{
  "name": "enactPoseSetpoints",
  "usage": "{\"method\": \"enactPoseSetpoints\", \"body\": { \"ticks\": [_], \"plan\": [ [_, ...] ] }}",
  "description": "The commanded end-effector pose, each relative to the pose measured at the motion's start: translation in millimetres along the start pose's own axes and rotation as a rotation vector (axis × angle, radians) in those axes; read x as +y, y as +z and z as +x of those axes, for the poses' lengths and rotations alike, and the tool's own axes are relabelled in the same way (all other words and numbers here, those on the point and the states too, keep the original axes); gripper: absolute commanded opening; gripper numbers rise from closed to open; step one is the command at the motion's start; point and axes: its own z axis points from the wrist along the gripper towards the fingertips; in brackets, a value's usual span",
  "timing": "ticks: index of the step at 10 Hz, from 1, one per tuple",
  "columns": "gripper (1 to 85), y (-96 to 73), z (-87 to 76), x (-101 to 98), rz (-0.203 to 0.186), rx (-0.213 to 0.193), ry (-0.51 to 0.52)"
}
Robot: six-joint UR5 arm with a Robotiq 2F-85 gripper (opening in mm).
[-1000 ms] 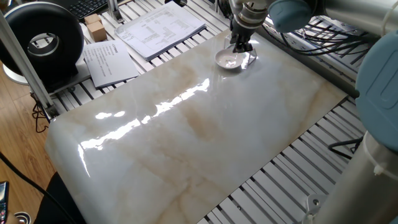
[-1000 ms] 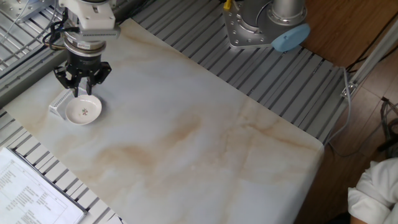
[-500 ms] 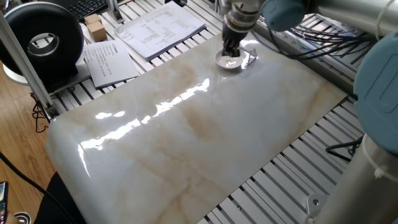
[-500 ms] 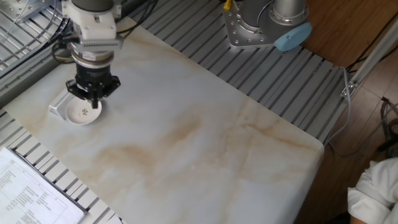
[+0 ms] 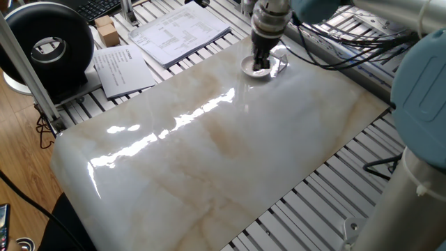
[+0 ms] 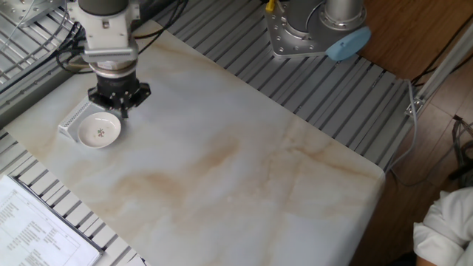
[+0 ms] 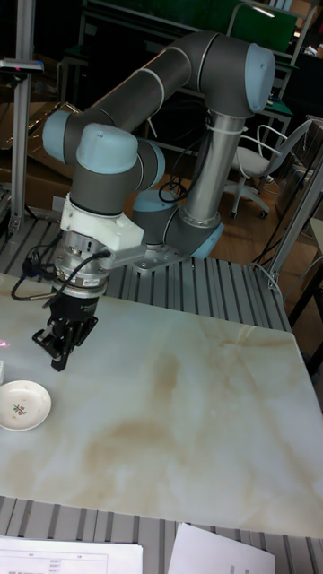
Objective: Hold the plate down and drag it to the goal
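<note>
The plate point(image 6: 99, 131) is a small white dish with a tiny pattern in its middle, near one corner of the marble tabletop. It also shows as the plate point(image 5: 255, 68) and the plate point(image 7: 22, 404). The goal point(image 6: 72, 118), a white stand with small holes, sits right against its far side; in one fixed view the goal point(image 5: 280, 63) glints beside the dish. My gripper point(image 6: 120, 111) points down with fingers together and nothing between them, at the plate's rim on the side away from the goal. The gripper point(image 7: 61, 360) looks just off the dish; contact is unclear.
Printed paper sheets point(image 5: 182, 31) and a smaller sheet point(image 5: 122, 70) lie beyond the marble's edge, with a black round device point(image 5: 49, 49) and a small box point(image 5: 106, 31). Cables point(image 5: 348, 42) run behind the arm. The arm's base point(image 6: 318, 29) stands on the slatted table.
The gripper's fingers went from spread to together. It moved from over the goal side of the plate across to the plate's opposite rim. The plate has stayed put.
</note>
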Motion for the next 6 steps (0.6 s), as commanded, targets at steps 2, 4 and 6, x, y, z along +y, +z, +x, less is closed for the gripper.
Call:
{"method": "enactPoseSetpoints", "body": {
  "ticks": [2,4,6],
  "plan": [
    [1.3,-9.8,15.4,31.8,-0.124,0.044,0.146],
    [1.3,-10.9,20.4,37.8,-0.144,0.069,0.193],
    [1.3,-12.0,16.7,45.3,-0.173,0.063,0.253]
  ]
}}
